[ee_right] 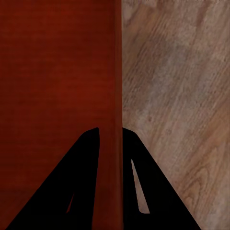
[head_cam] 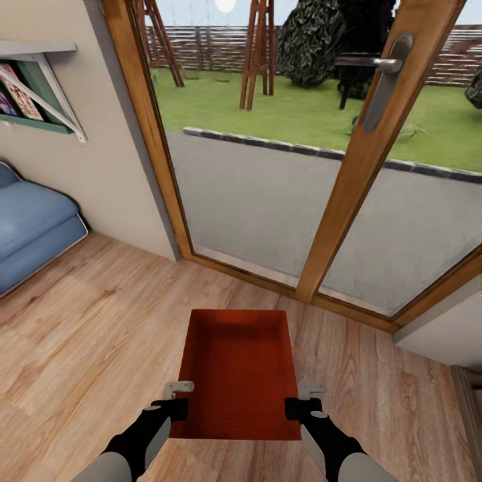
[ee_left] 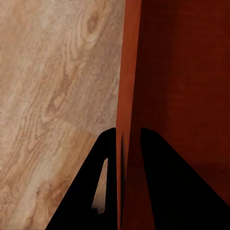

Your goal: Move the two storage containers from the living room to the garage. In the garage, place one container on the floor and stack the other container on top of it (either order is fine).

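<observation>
One orange-red storage container (head_cam: 239,368) is held level above the living room's light wood plank floor (head_cam: 87,321), in front of the wood-framed glass doors (head_cam: 348,167). My left gripper (head_cam: 179,400) is shut on its left wall, and my right gripper (head_cam: 301,400) is shut on its right wall. In the left wrist view the black fingers (ee_left: 158,182) straddle the container's thin red wall (ee_left: 128,96). The right wrist view shows the same pinch: black fingers (ee_right: 81,182) on either side of the red wall (ee_right: 117,72). The container's ribbed bottom is bare.
A blue sofa (head_cam: 30,227) stands at the left, under a wall shelf with books (head_cam: 30,87). The glass doors, with a metal handle (head_cam: 388,73), close off the way ahead; lawn and a fence lie beyond. A grey wall corner (head_cam: 442,328) juts in at the right.
</observation>
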